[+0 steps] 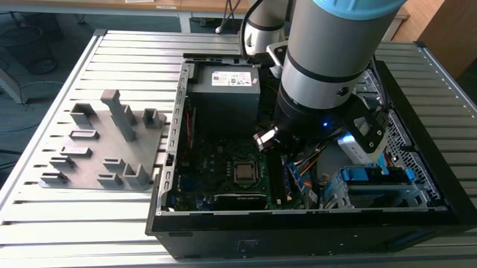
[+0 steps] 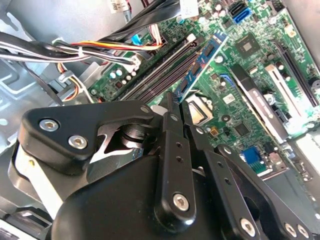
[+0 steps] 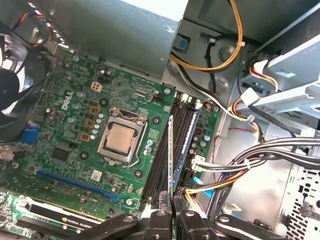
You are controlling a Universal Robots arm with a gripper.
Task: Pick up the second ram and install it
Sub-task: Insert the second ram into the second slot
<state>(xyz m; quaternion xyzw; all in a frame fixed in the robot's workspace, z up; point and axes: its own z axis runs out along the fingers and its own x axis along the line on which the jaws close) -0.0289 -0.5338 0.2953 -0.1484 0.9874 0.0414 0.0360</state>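
My gripper is shut on the second ram, a thin stick seen edge-on that runs along the black memory slots of the green motherboard. Right beside it a blue-green look-alike stick stands in its slot. In the second wrist view the black fingers are pressed together on the held ram, and its blue face shows plainly beyond their tips. Whether the held ram touches its slot I cannot tell. In the exterior view the gripper is down inside the open computer case.
The processor socket lies close beside the slots. Cable bundles and a drive cage crowd the other side. A graphics card and a fan border the board. A grey holder block sits at the exterior view's left.
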